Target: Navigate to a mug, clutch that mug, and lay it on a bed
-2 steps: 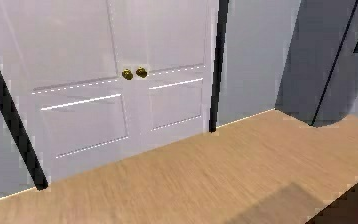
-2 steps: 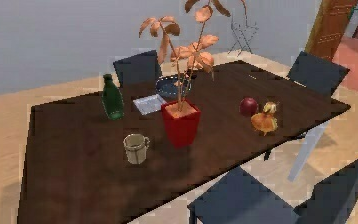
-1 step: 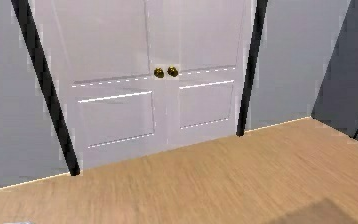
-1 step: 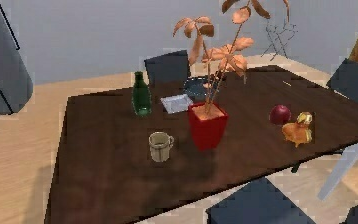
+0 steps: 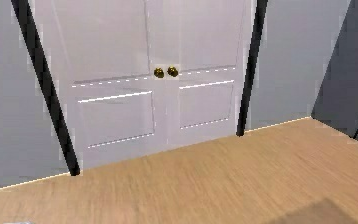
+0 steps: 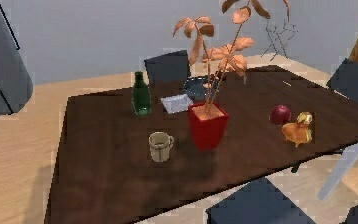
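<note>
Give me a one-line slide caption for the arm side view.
Beige mug on a dark wooden table beside a red plant pot, green bottle and red apple nearby.

On the dark brown table (image 6: 97, 185) sit a beige mug (image 6: 161, 147), a green bottle (image 6: 141, 95), a red pot (image 6: 208, 128) with orange leaves (image 6: 219, 45) and a dark red apple (image 6: 280, 114). White doors (image 5: 112, 60) carry brass knobs (image 5: 159, 72).

Door leaves (image 5: 107, 80): 2. Brass knobs (image 5: 159, 72): 2. Dark wooden table (image 6: 107, 165): 1. Mug (image 6: 161, 147): 1. Green bottle (image 6: 141, 95): 1. Red-potted plant (image 6: 208, 127): 1. Red apple (image 6: 280, 114): 1. Orange object (image 6: 299, 130): 1. Dark chairs (image 6: 167, 66): 3 discernible.
</note>
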